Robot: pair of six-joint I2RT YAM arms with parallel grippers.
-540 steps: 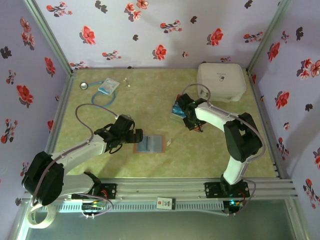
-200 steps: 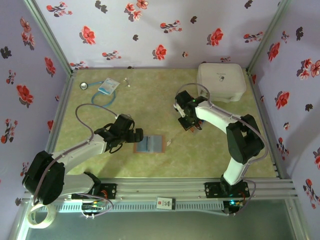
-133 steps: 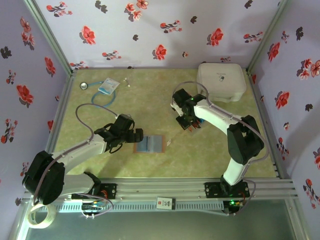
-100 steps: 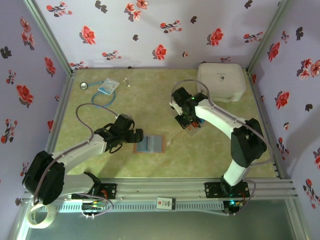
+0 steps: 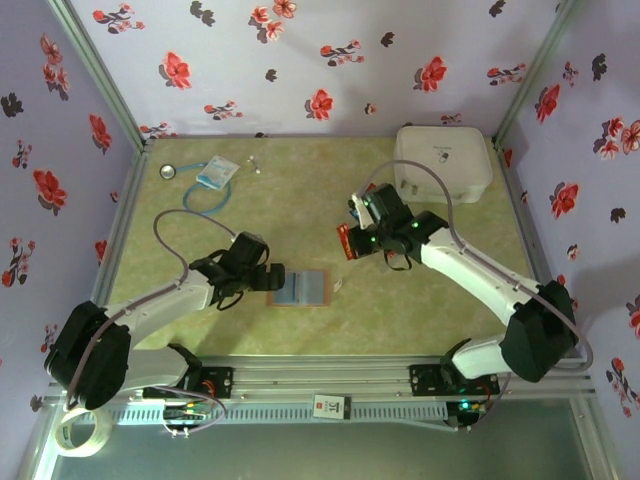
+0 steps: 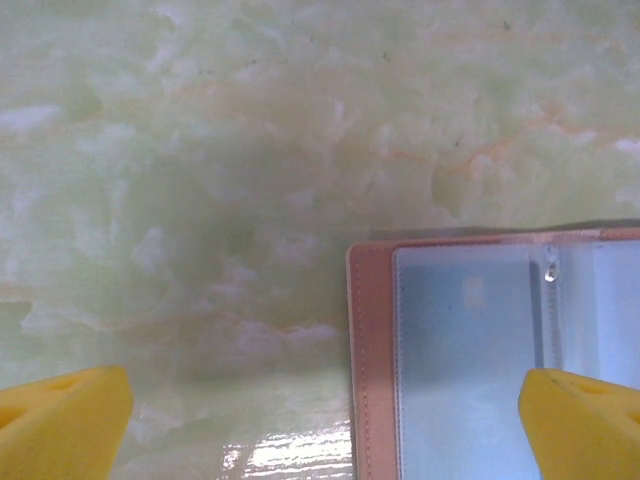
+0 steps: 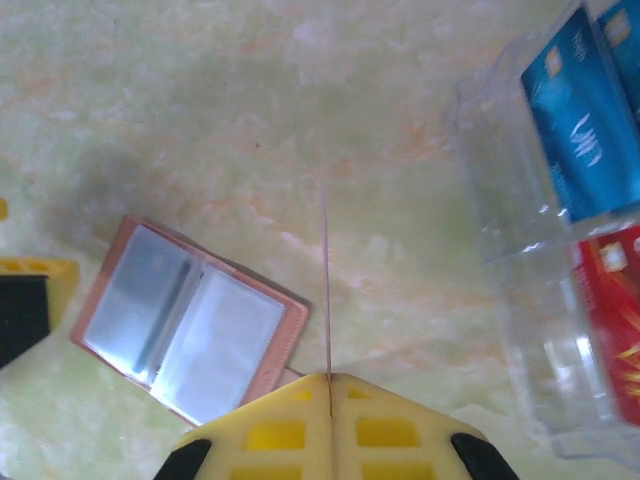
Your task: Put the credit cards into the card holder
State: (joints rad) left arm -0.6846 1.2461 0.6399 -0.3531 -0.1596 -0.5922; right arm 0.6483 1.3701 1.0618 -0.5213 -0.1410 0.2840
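Observation:
The card holder [image 5: 300, 288] lies open on the table, tan-pink with clear pockets showing; it is also in the left wrist view [image 6: 470, 350] and the right wrist view [image 7: 190, 320]. My left gripper [image 5: 272, 278] is open low over the holder's left edge [image 6: 325, 410], with nothing between its yellow fingers [image 6: 60, 420]. My right gripper [image 5: 350, 242] is shut on a red credit card [image 5: 342, 243], seen edge-on as a thin line [image 7: 326, 290] above the table, right of the holder. More credit cards, blue [image 7: 585, 130] and red [image 7: 615, 310], lie in a clear tray [image 7: 500, 230].
A big white rounded case [image 5: 442, 162] stands at the back right. A blue-white packet [image 5: 215, 173] with a cord and a small ring [image 5: 167, 171] lie at the back left. Flowered walls close in the table on three sides.
My right arm has lifted a red card off the pile and swung left and nearer, toward the holder. The left arm has hardly moved.

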